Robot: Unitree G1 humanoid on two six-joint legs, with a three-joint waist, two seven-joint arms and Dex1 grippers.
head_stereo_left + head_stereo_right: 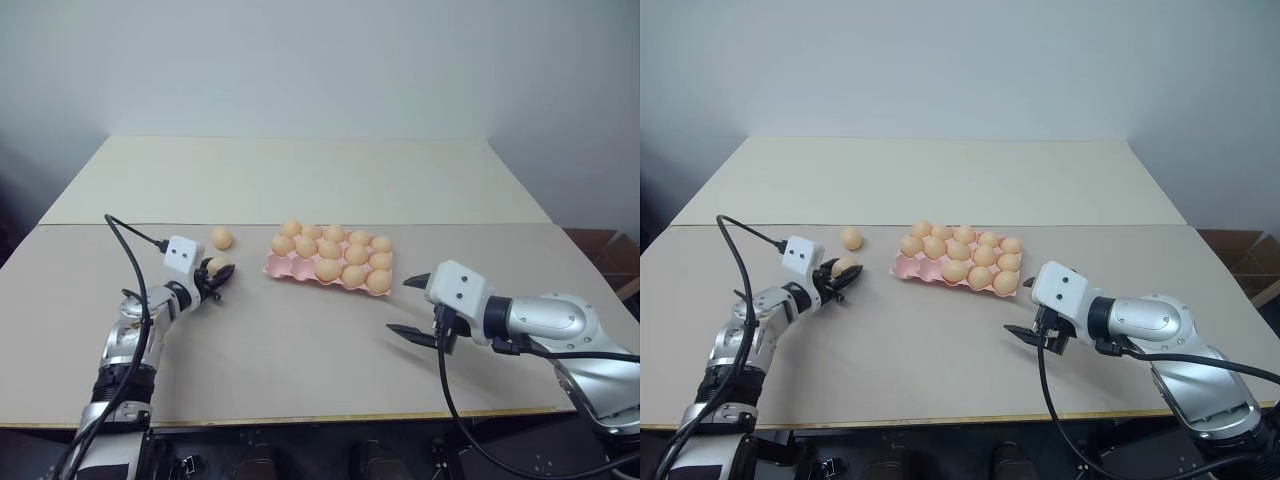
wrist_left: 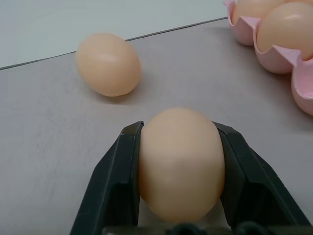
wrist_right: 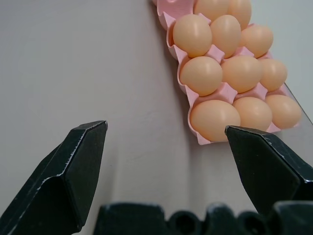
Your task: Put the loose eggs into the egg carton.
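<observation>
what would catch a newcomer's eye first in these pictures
The pink egg carton, almost full of pale orange eggs, stands out mid-table. To its left, the left pincer is shut on one egg, with another loose egg lying on the table just beyond. The right pincer hangs open and empty near the carton's right end.

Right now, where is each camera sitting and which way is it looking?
Head cameras: both eyes look forward and down at the beige table, with both arms showing.
Left wrist camera: looks along the left gripper, shut on a pale orange egg; another loose egg lies beyond.
Right wrist camera: looks along the open right gripper toward the pink moulded egg carton.
Shared: every view shows the carton.
</observation>
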